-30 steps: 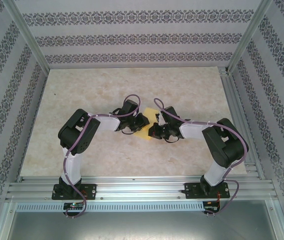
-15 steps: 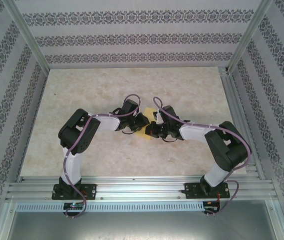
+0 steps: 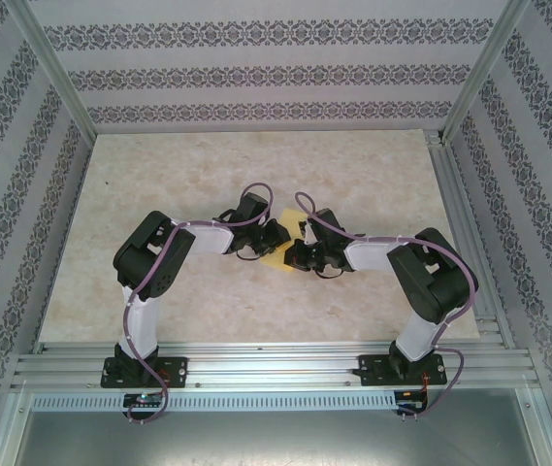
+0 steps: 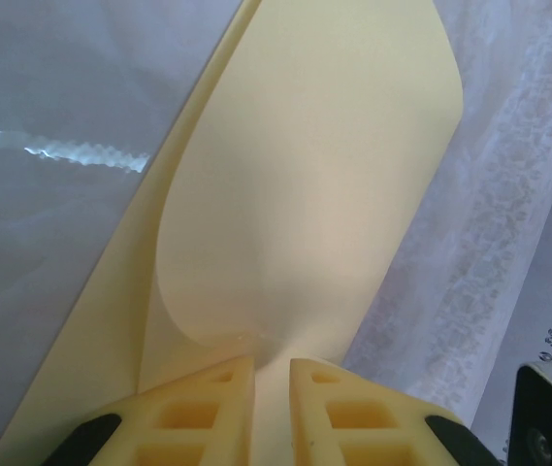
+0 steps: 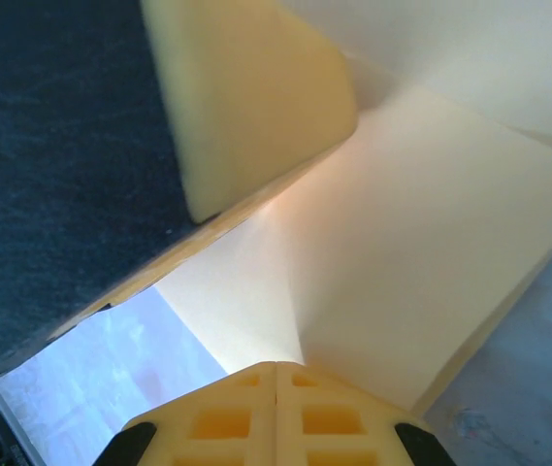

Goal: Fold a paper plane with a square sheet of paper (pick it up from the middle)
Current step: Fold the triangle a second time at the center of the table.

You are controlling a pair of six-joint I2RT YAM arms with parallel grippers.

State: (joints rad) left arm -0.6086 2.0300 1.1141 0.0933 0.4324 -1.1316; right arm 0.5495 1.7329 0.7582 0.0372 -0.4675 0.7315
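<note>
Enclosure: white wallpaper (image 3: 276,68) with grey ornamental bands on the back and both side walls. Aluminium posts (image 3: 57,73) run up the corners. Tabletop (image 3: 208,165) is beige, marbled, matte, evenly lit, with soft shadows. Slotted aluminium rails (image 3: 276,367) span the near edge, with a grey metal panel (image 3: 276,437) below them.

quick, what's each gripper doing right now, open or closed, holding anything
left gripper: partly open, pressing on the sheet of paper.
right gripper: closed, pressing on the same sheet.
</note>
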